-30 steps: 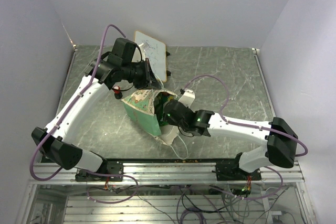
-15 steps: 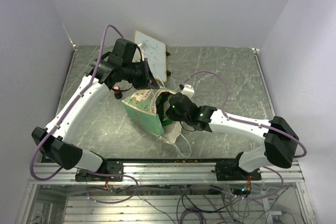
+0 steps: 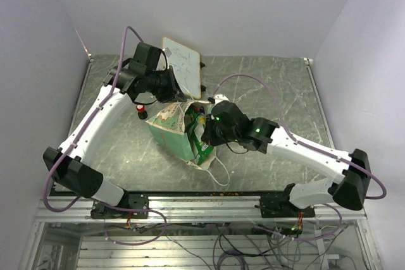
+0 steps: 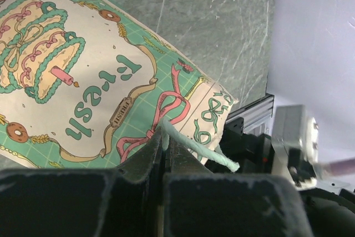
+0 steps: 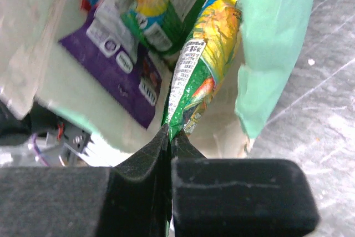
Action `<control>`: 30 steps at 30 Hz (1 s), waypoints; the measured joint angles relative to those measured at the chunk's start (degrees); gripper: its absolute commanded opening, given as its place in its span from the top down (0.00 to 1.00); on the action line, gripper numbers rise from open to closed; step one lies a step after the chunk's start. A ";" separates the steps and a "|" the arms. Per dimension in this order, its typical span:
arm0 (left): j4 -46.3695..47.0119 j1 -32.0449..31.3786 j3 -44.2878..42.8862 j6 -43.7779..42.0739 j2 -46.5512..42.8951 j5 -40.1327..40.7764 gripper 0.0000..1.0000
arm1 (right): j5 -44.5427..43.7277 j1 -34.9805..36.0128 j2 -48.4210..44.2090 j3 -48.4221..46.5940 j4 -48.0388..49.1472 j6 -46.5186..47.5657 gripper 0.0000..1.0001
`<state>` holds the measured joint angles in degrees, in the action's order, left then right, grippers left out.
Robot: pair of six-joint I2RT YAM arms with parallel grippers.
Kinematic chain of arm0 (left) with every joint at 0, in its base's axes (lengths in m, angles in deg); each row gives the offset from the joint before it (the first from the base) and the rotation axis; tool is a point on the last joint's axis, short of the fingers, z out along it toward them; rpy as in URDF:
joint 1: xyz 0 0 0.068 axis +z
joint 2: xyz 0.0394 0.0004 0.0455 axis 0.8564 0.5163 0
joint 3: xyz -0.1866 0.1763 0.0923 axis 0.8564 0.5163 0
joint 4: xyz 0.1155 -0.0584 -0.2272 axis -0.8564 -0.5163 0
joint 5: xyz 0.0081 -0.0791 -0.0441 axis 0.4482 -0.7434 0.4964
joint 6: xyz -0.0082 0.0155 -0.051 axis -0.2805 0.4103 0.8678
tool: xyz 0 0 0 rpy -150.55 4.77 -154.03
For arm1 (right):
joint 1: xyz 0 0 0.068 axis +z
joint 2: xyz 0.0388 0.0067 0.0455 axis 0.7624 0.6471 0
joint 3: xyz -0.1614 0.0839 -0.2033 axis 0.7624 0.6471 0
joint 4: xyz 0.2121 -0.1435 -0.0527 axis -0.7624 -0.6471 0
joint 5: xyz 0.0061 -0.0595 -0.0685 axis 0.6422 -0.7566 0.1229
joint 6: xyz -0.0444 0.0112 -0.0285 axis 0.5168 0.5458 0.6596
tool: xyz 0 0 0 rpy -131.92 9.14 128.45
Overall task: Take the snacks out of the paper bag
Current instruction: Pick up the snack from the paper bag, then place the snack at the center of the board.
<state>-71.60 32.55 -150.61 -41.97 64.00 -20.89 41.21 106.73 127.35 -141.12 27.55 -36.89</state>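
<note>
The paper bag (image 3: 169, 132) lies tilted on the table, its cream and green cake print filling the left wrist view (image 4: 83, 76). My left gripper (image 3: 179, 95) is shut on the bag's mint string handle (image 4: 191, 145) at the bag's top edge. My right gripper (image 3: 204, 132) is at the bag's mouth, shut on the end of a green and yellow snack packet (image 5: 202, 76). A purple packet (image 5: 122, 76) and other bright packets (image 5: 161, 9) lie inside the bag behind it.
A white wood-framed board (image 3: 185, 71) leans at the back. A small red-and-black cylinder (image 3: 140, 109) stands left of the bag under my left arm. A white string handle (image 3: 218, 175) trails toward the table's near edge.
My right gripper has shut on the green packet and risen a little at the bag's mouth. My left gripper has moved the handle a little toward the back.
</note>
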 measured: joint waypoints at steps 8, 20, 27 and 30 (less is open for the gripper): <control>0.00 0.46 0.00 -1.22 1.31 -0.24 0.93 | 6.56 0.02 -5.60 -8.02 -12.57 9.92 1.00; 0.68 0.94 1.09 -0.46 1.20 -1.84 0.93 | -6.05 0.04 -13.70 -20.28 -29.07 14.58 1.00; 0.57 0.96 1.64 -0.24 1.03 -1.99 0.93 | -21.33 0.04 -16.68 -20.24 -26.93 15.96 1.00; 0.55 0.98 1.64 -0.09 0.81 -1.99 0.93 | -30.77 -0.33 -15.32 -20.24 -24.33 17.55 1.00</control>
<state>-71.05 33.53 -148.97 -42.05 64.81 -22.88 10.44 106.41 112.03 -161.36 3.22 -19.34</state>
